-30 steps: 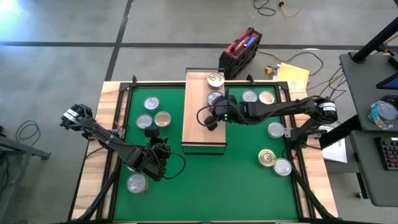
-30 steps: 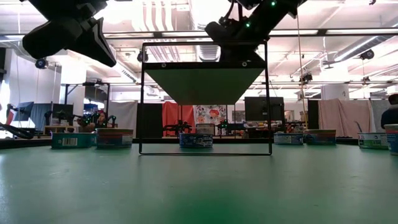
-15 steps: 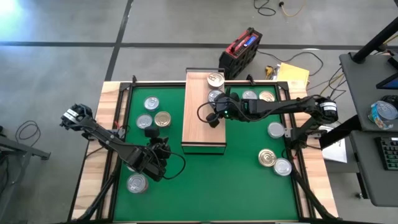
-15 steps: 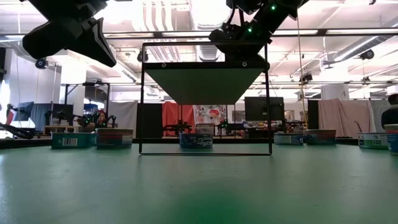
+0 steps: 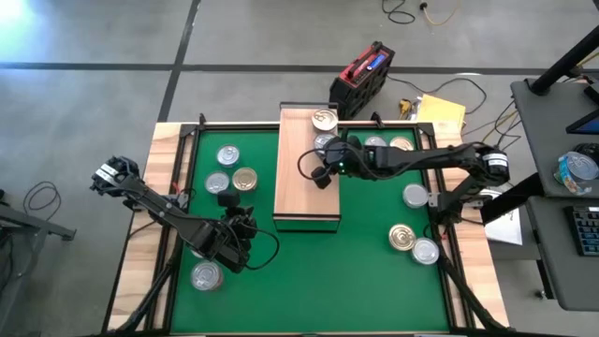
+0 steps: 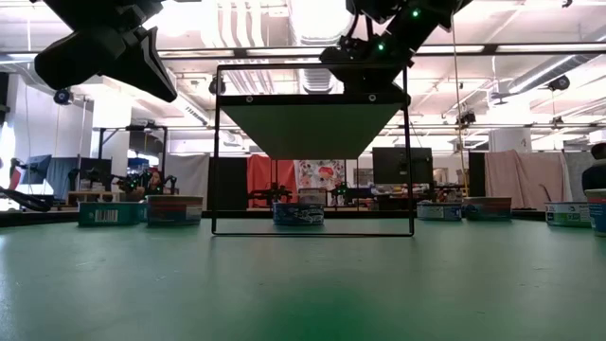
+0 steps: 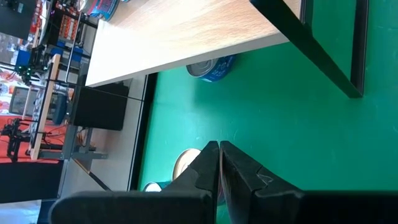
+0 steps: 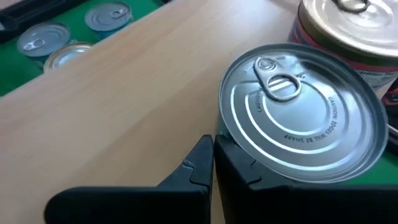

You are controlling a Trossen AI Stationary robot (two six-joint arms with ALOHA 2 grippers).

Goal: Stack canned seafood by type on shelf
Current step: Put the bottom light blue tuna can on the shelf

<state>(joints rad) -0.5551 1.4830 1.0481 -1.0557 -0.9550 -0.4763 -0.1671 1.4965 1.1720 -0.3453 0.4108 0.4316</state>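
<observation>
Right wrist view: right pincer [image 8: 213,152] pressed together, touching silver-lid can [image 8: 303,118] on shelf [image 8: 124,99]; left pincer [image 7: 219,168] pressed together over green mat [image 7: 280,124].

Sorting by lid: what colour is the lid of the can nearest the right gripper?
Silver, clearest in the right wrist view.

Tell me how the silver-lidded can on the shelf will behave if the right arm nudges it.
The silver-lidded can looks squat and flat-based, so it should slide rather than tip. The shelf is smooth wood, so likely little drag. The shut right end effector offers a narrow contact, so the can may pivot.
</observation>
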